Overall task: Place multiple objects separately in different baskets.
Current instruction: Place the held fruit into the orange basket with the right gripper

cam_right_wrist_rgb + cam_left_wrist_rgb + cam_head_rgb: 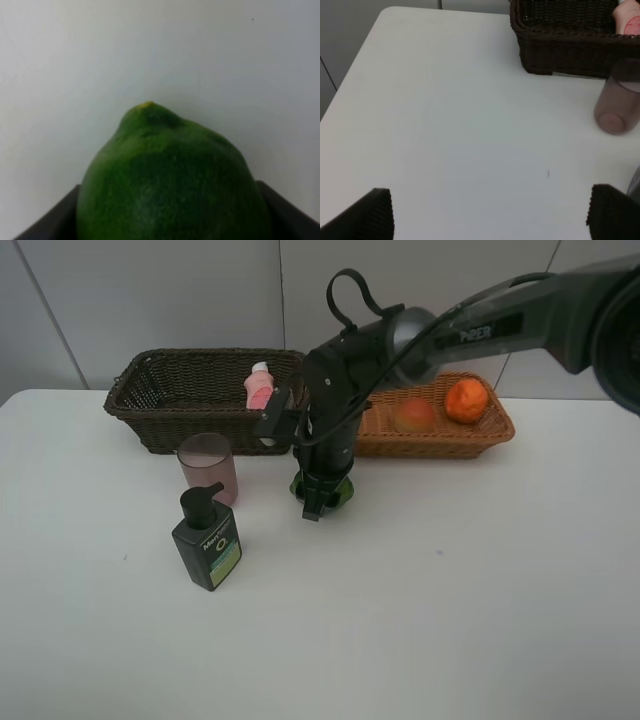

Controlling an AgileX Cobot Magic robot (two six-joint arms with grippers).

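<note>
Grasp step: we see the right gripper clamped on the green lime, on the table near the tan basket. The left gripper stands wide, empty. Next, we judge, a lift clearing that rim.

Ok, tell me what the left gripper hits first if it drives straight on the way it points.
Most likely the bare white table: the open fingers of the left gripper frame only that surface. The dark basket and pink cup sit off that line, though depth is hard to judge.
</note>
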